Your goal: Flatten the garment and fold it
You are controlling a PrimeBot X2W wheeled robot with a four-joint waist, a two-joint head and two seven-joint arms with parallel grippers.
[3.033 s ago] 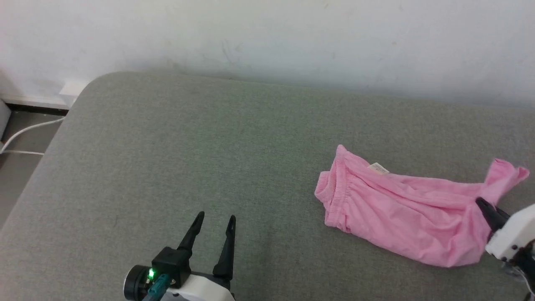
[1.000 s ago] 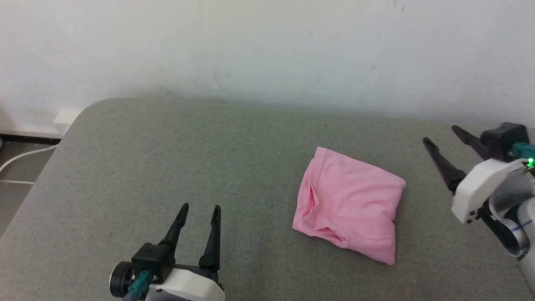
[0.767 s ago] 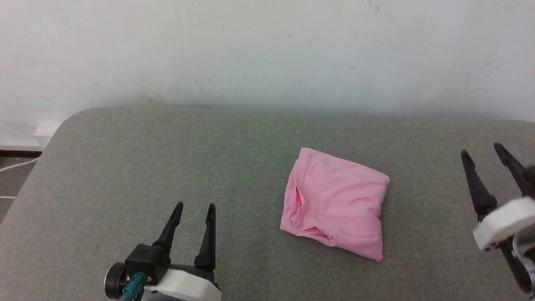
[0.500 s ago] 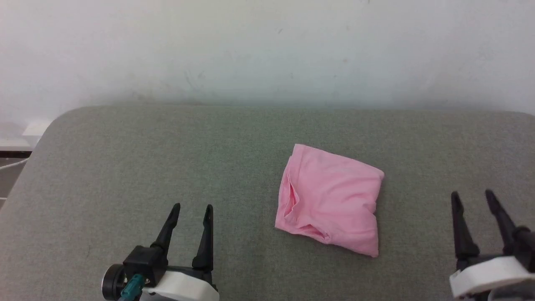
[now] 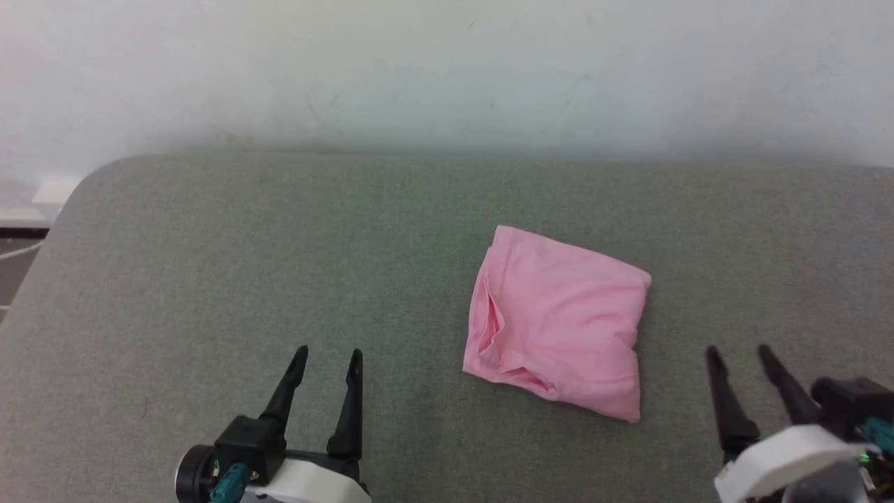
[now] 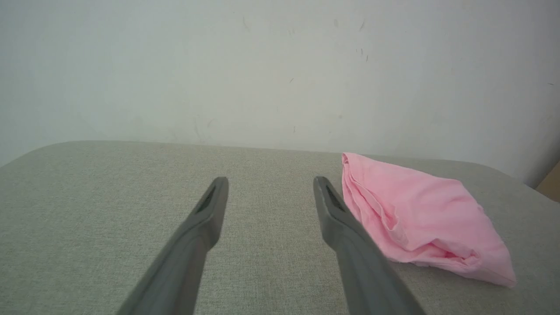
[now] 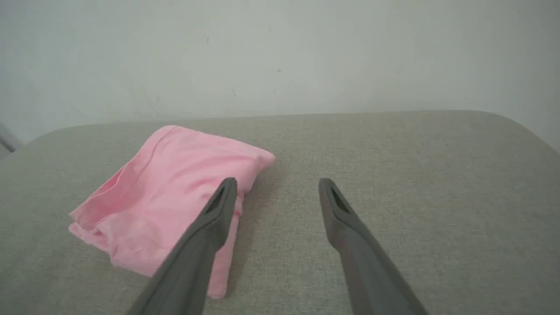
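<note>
The garment (image 5: 562, 321) is a light pink cloth lying folded into a rough square on the grey-green padded surface (image 5: 279, 258), right of the middle. My left gripper (image 5: 328, 358) hovers open at the lower left, well left of the cloth. My right gripper (image 5: 737, 353) is open at the lower right, just off the garment's right edge. In the left wrist view the garment (image 6: 420, 218) lies to the right of my left gripper (image 6: 270, 187). In the right wrist view the garment (image 7: 170, 197) lies left of my right gripper (image 7: 278, 187). Nothing sits between either pair of fingers.
A white wall (image 5: 447, 70) rises behind the padded surface. The surface's rounded left corner (image 5: 84, 188) drops off toward the floor, where a white cable (image 5: 14, 251) and a pale skirting block (image 5: 52, 190) show.
Three seconds ago the garment lay stretched out with my right gripper at its right end. It now lies folded over, and my right gripper has let go and drawn back to the lower right.
</note>
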